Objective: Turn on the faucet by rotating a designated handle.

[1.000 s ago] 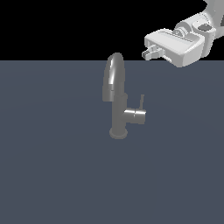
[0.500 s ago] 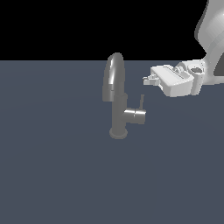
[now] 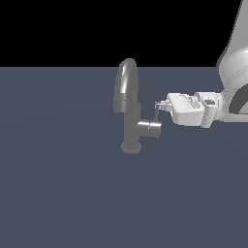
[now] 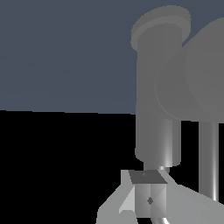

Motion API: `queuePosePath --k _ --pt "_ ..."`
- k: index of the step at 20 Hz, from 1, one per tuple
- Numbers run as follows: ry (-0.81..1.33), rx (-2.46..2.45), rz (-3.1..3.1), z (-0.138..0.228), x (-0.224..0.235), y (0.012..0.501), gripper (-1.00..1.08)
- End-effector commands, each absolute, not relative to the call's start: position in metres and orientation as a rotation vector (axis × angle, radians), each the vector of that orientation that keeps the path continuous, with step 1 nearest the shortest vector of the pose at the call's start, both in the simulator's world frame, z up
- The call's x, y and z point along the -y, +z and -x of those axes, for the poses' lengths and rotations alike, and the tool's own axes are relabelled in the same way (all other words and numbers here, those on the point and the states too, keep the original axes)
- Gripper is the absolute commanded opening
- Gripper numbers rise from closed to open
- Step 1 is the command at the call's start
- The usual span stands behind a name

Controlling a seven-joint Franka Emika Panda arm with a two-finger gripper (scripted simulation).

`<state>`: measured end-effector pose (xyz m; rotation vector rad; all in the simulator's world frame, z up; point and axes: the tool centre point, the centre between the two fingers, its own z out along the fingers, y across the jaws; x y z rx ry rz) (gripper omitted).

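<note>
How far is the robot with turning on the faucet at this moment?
Done: the end effector is at the top of the handle, which stands upright on the side stub of the faucet. In hand: making contact; whether it touches is unclear. Left: rotating the handle; it looks not yet turned.

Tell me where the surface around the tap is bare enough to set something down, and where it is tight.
The dark blue-grey surface is bare on the exterior view's left of the grey brushed-metal gooseneck faucet and across the whole foreground below its round base. It is crowded on the exterior view's right, where the white claw sits at the thin grey rod handle.
</note>
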<state>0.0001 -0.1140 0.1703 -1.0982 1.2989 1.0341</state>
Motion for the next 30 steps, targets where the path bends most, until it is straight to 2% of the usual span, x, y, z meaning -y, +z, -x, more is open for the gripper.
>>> queuePosePath --k 1,10,26,30 --pt "1.040 -1.306 1.062 0.000 0.113 0.164 -1.00" --pt "1.045 -1.309 1.042 0.000 0.111 0.160 -1.00" --pt "1.044 -1.309 1.041 0.049 0.099 0.171 -1.00" --pt "1.038 -1.310 1.044 0.050 0.098 0.165 -1.00"
